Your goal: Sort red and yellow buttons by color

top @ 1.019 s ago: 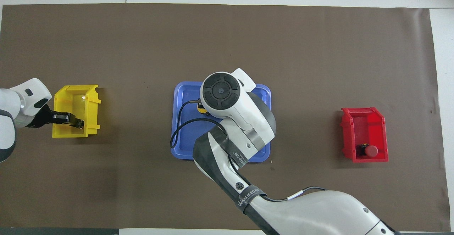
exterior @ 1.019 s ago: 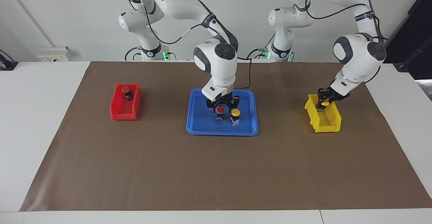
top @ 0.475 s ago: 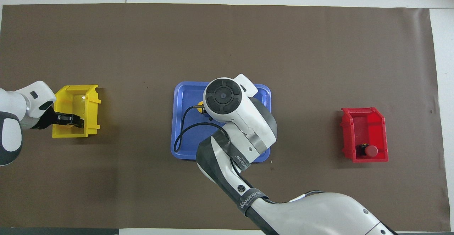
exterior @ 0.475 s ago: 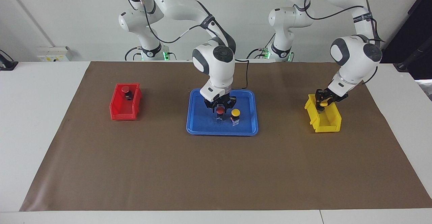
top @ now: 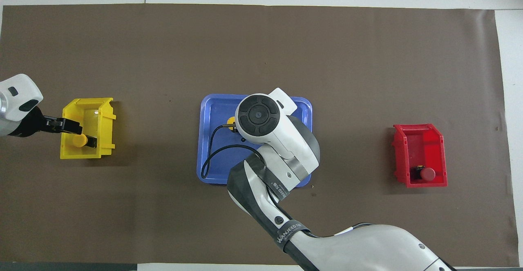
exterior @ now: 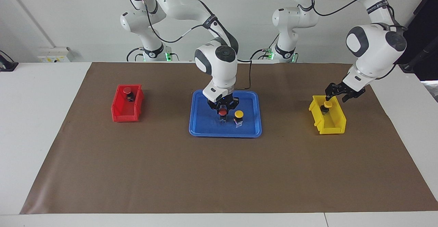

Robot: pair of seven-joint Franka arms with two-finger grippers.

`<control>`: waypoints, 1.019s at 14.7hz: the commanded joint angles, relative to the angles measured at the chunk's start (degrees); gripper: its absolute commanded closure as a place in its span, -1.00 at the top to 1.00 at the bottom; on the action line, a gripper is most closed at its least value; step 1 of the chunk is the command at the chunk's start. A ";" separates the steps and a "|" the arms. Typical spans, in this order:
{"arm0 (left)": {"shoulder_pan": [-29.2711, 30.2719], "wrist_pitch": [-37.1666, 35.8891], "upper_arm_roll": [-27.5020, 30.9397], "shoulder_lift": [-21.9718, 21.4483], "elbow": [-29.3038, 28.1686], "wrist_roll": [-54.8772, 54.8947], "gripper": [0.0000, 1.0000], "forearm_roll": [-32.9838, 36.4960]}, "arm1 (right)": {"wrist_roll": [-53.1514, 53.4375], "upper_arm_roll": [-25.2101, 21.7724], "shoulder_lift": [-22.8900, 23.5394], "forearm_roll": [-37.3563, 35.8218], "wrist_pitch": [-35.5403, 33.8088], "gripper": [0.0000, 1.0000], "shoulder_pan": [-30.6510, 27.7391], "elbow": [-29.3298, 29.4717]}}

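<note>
Sorting looks about half done. One red mushroom-capped push button on a short black body (exterior: 127, 90) already sits in the red plastic bin (exterior: 120, 114) at the left of the facing frame, at its upper end. One yellow-capped push button (exterior: 327, 105) sits inside the yellow plastic bin (exterior: 333, 125) at the right of that frame; from overhead it shows at the lower part of that bin (top: 80, 140).

Two buttons are left, both standing upright on the blue plastic tray (exterior: 202, 126) at the centre of the brown paper-covered counter (exterior: 219, 172): a second red-capped button (exterior: 222, 112) and, just beside it, a second yellow-capped button (exterior: 238, 114).

The count, then: four buttons in all, two red and two yellow; one of each binned, one of each on the tray. Two bins, one tray, two arms.

The right claw (exterior: 223, 106) is down over the tray with its fingers on either side of the red cap, apparently pinching it or about to; I cannot tell whether they actually press on it. The left claw (exterior: 336, 92) hangs just above the upper end of the yellow bin with its fingers spread and nothing between them, the yellow button resting free below it.

My judgement: the red button on the tray goes to the red bin next, then the last yellow one.
</note>
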 commanded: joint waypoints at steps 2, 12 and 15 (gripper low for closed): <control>-1.02 -9.54 -0.59 -4.05 6.40 -0.55 1.00 3.65 | -5.43 -0.07 -4.82 0.20 -2.82 -0.60 -3.52 -0.58; -6.72 -17.94 -2.26 -1.85 19.54 -8.51 1.00 3.56 | -41.98 -0.15 -29.89 0.03 -11.37 -0.60 -35.06 -22.01; -15.84 -11.78 -2.44 -0.02 16.80 -24.75 1.00 3.21 | -47.62 -0.15 -32.61 0.11 -6.54 -0.60 -39.74 -28.68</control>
